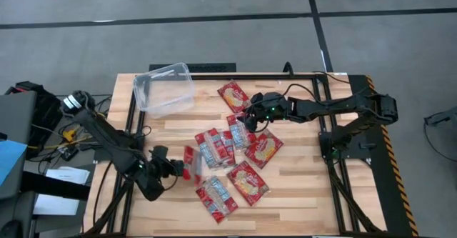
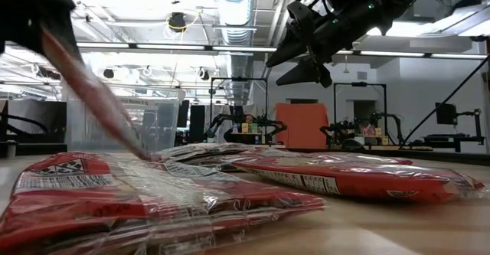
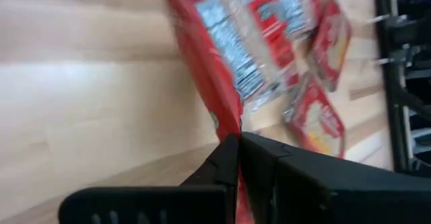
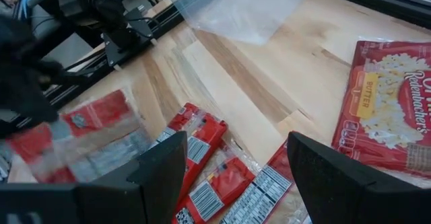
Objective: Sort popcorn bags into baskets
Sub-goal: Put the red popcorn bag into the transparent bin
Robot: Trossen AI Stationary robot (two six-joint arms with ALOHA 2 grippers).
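Packets (image 2: 115, 201) lie nearest on the worktop (image 1: 300, 188); left pincer (image 1: 184, 168) clamps one popcorn bag (image 1: 191, 163); right pincer (image 1: 246, 120) hangs spread apart.

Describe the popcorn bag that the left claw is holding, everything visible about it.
The held popcorn bag is a small flat red packet in glossy clear wrap, with a bluish-white printed panel. The left claw is shut on one edge of it, so it stands tilted on edge rather than lying flat. It sits at the left of the packet pile on the wooden table; whether its far end touches the neighbouring packets cannot be told.
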